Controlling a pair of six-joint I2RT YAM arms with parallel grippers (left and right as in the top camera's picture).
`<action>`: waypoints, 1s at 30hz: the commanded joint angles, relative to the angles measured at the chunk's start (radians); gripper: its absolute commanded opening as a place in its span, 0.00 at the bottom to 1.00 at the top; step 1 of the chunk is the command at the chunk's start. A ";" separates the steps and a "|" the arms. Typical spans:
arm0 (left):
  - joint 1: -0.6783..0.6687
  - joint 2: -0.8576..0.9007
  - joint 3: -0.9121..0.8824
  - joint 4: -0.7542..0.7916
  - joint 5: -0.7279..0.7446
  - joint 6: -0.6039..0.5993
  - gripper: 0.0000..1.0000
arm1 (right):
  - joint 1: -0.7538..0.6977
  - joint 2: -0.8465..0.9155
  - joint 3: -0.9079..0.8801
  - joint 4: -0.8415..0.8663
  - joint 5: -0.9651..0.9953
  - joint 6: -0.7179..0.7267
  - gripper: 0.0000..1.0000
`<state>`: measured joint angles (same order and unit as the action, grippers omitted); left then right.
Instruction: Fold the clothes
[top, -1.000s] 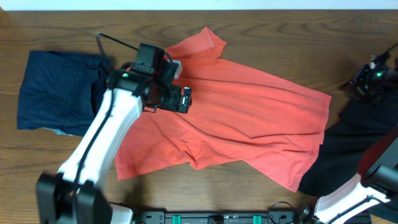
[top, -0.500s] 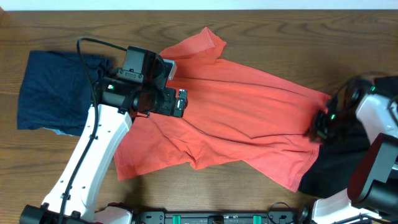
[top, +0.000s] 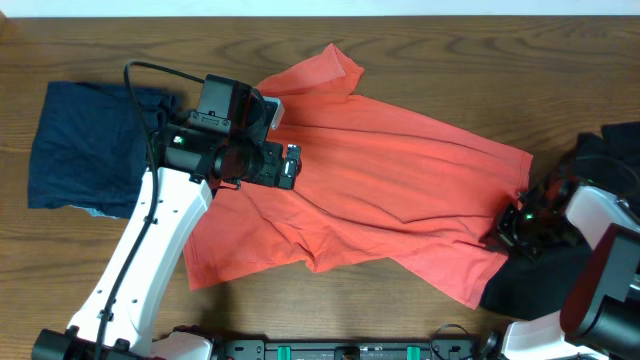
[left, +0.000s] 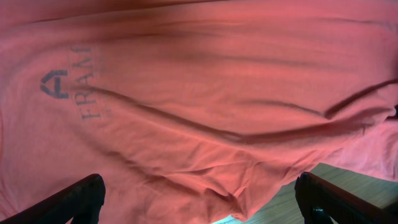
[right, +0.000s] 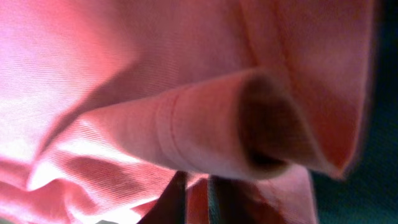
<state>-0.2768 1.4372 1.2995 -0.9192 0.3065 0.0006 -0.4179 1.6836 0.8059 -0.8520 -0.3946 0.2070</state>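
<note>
1. The shirt (top: 400, 190), coral red, lay spread and creased across the middle of the table (top: 560, 60), collar toward the left. A grey print showed on it (left: 81, 93) in your left wrist view.
2. Your left arm (top: 150, 250) slanted up from the near edge, its wrist turned rightward over the shirt's left part.
3. Your left gripper (top: 291, 165) pointed across the cloth, its fingers (left: 81, 199) spread wide with nothing between them.
4. Your right arm (top: 595, 212) bent in low from the right.
5. Your right gripper (top: 508, 228) sat at the shirt's right hem. A fold of hem (right: 205, 118) filled its camera, and its jaws stood slightly open.
6. A navy garment (top: 85, 145) lay folded at the left.
7. A black garment (top: 540, 275) lay at the right, touching the hem.
</note>
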 joint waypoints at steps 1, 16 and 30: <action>0.003 -0.006 0.014 -0.003 -0.013 0.006 0.98 | -0.061 -0.011 -0.009 0.064 -0.333 -0.281 0.25; 0.003 -0.006 0.014 -0.007 -0.013 0.006 0.98 | -0.316 -0.284 -0.022 -0.059 0.100 0.164 0.11; 0.003 -0.006 0.014 -0.008 -0.013 0.006 0.98 | -0.388 -0.277 -0.215 0.317 0.292 0.395 0.01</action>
<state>-0.2768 1.4372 1.2995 -0.9211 0.3065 0.0006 -0.7574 1.4052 0.5705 -0.5663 -0.2264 0.5179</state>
